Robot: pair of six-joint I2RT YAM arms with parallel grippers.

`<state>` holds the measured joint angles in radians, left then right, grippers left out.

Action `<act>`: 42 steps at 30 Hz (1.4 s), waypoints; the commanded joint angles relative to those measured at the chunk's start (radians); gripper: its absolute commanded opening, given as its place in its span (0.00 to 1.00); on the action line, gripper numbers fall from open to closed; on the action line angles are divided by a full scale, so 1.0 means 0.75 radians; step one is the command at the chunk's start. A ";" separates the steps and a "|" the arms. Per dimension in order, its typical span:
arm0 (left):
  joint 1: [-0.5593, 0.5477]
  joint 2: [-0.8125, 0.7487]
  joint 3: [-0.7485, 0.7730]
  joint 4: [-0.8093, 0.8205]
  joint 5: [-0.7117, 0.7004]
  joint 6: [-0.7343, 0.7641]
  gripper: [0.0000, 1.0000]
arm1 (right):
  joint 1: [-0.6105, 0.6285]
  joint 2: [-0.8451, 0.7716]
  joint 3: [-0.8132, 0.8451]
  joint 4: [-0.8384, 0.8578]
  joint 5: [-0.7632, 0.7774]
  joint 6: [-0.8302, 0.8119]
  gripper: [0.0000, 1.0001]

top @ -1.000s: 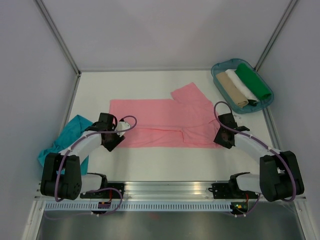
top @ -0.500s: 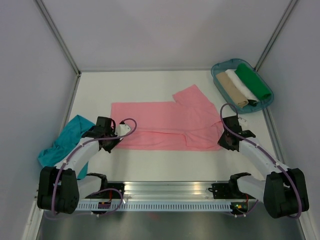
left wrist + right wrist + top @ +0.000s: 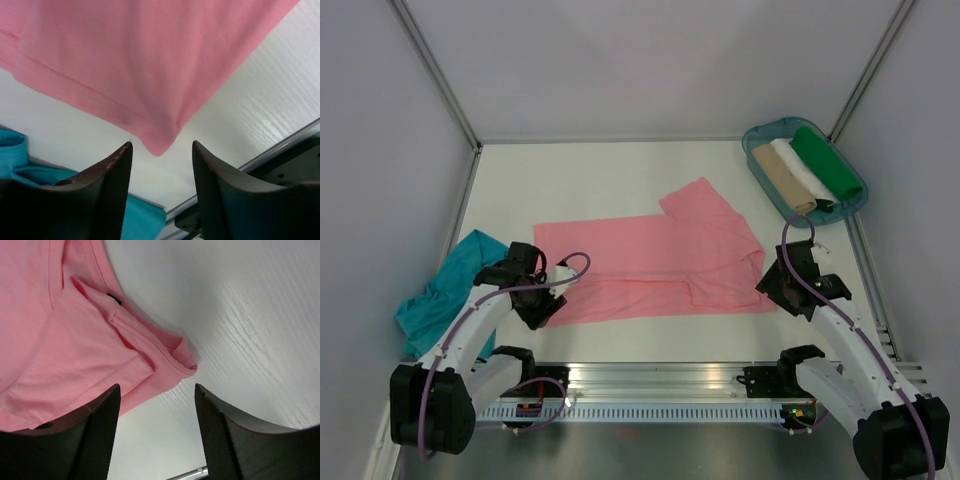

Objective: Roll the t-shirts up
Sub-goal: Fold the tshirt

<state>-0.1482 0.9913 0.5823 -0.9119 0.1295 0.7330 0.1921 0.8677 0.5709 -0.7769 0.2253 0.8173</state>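
While one pink t-shirt (image 3: 650, 255) lies flat, one teal t-shirt (image 3: 445, 290) lies crumpled

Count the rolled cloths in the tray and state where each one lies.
3, side by side in the tray: beige roll on the left, white roll in the middle, green roll on the right. Others may be hidden beneath.

The salmon-pink t-shirt (image 3: 650, 260) is soft, matt cloth with stitched hems (so is the teal t-shirt (image 3: 445, 290)). The white tabletop (image 3: 600, 180) looks faintly grained, with a slight sheen.
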 commanded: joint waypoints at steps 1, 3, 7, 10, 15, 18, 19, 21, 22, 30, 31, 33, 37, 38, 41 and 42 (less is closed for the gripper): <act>-0.003 0.028 0.086 -0.099 -0.038 0.023 0.61 | -0.005 -0.071 0.106 -0.112 0.105 0.056 0.68; -0.001 0.042 0.160 -0.103 -0.019 -0.012 0.63 | -0.005 -0.077 0.179 -0.067 0.123 0.017 0.71; 0.050 0.130 0.501 0.008 0.018 -0.236 0.64 | -0.005 0.067 0.374 0.107 0.121 -0.177 0.79; 0.154 0.320 0.708 0.107 0.007 -0.410 0.59 | 0.004 0.329 0.600 0.205 0.060 -0.341 0.80; 0.304 0.692 0.954 0.175 0.030 -0.623 0.50 | 0.069 0.796 1.052 0.312 -0.194 -0.648 0.78; 0.306 0.879 1.058 0.236 -0.003 -0.687 0.50 | 0.071 1.113 1.300 0.348 -0.178 -0.705 0.70; 0.306 0.970 1.109 0.248 -0.033 -0.711 0.50 | 0.071 1.257 1.355 0.361 -0.170 -0.721 0.69; 0.314 1.050 1.176 0.269 -0.060 -0.748 0.52 | 0.069 1.470 1.515 0.391 -0.163 -0.740 0.67; 0.322 1.126 1.195 0.271 -0.032 -0.752 0.54 | 0.071 1.538 1.631 0.388 -0.161 -0.748 0.66; 0.355 1.341 1.283 0.322 0.019 -0.783 0.54 | 0.069 2.107 2.110 0.275 -0.079 -0.840 0.68; 0.355 1.349 1.281 0.320 0.046 -0.779 0.54 | 0.071 2.132 2.131 0.285 -0.116 -0.846 0.68; 0.355 1.370 1.281 0.320 0.067 -0.769 0.54 | 0.069 2.177 2.133 0.285 -0.163 -0.848 0.68; 0.353 1.392 1.263 0.320 0.120 -0.754 0.54 | 0.071 2.163 2.001 0.324 -0.243 -0.863 0.68; 0.353 1.396 1.257 0.322 0.120 -0.752 0.54 | 0.069 2.153 1.970 0.336 -0.251 -0.869 0.68; 0.353 1.419 1.250 0.328 0.101 -0.732 0.53 | 0.071 2.132 1.912 0.359 -0.263 -0.887 0.62; 0.353 1.423 1.250 0.328 0.089 -0.728 0.53 | 0.071 2.132 1.912 0.357 -0.274 -0.889 0.54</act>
<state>0.1158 2.0373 1.4998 -0.6945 0.1787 0.1940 0.2455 2.4565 2.0521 -0.4717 0.0799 0.1612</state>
